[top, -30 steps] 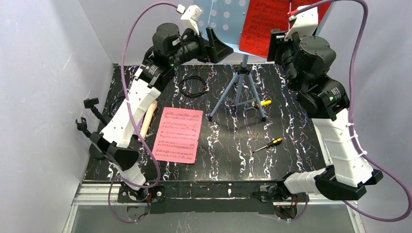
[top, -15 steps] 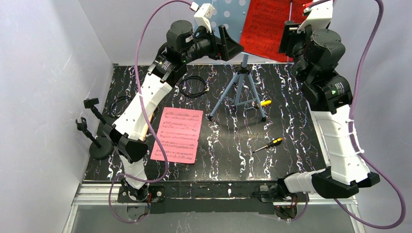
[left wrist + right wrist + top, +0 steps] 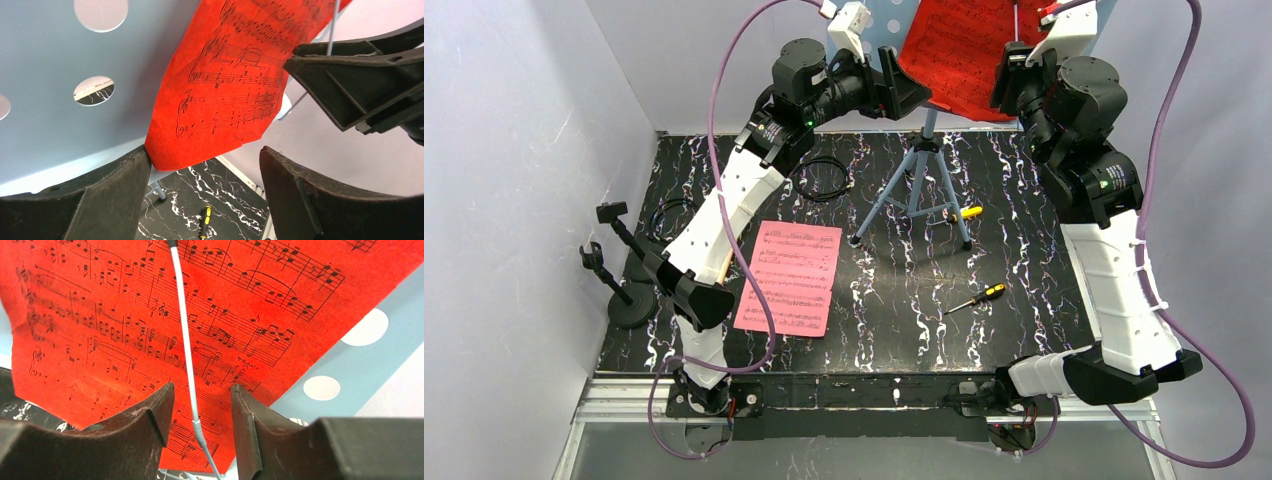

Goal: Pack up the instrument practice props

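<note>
While the red sheet-music page (image 3: 235, 90) brushes one of our wide-open, empty left jaws, our right jaws straddle its wire page-holder (image 3: 185, 340), half open, not gripping.

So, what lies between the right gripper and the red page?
A thin white wire runs down the red page, passing between the fingers of the right gripper; the right wrist view shows it.

Red sheet-music page (image 3: 125, 315) fills most of view, black staves and notes legible, lower edge hanging free. Thin white wire (image 3: 186, 340) runs down across page from top centre, small coil spring near its lower end. Right gripper (image 3: 202, 389) at bottom: dark jaws apart, wire between them, touching neither. Pale blue perforated stand panel (image 3: 360, 370) behind page at right. Sliver of black marbled table (image 3: 15, 410) at lower left.
</note>
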Robot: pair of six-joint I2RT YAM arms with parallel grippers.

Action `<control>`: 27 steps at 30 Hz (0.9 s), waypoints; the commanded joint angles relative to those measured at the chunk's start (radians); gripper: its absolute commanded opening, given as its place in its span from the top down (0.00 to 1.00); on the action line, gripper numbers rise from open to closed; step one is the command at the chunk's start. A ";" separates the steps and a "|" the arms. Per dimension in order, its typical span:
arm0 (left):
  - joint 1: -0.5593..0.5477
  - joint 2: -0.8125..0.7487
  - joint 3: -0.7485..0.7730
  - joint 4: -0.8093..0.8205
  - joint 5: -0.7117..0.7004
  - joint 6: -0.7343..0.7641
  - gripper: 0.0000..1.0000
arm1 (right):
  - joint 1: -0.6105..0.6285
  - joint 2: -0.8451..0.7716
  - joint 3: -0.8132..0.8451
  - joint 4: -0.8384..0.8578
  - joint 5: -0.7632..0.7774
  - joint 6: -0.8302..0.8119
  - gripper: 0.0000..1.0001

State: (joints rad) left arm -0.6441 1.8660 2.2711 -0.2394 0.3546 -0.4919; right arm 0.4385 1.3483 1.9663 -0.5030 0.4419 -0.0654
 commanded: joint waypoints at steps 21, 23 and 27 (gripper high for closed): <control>-0.002 -0.005 -0.080 0.290 -0.083 -0.124 0.37 | -0.006 -0.038 -0.057 0.088 -0.108 0.010 0.61; -0.002 0.010 -0.061 0.291 -0.081 -0.136 0.42 | -0.007 -0.038 -0.059 0.092 -0.110 0.010 0.61; -0.001 0.014 -0.070 0.304 -0.083 -0.160 0.57 | -0.007 -0.043 -0.062 0.101 -0.116 0.014 0.61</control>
State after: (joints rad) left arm -0.6453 1.8793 2.1979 -0.0025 0.2802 -0.6163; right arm 0.4377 1.3315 1.9141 -0.4667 0.3401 -0.0559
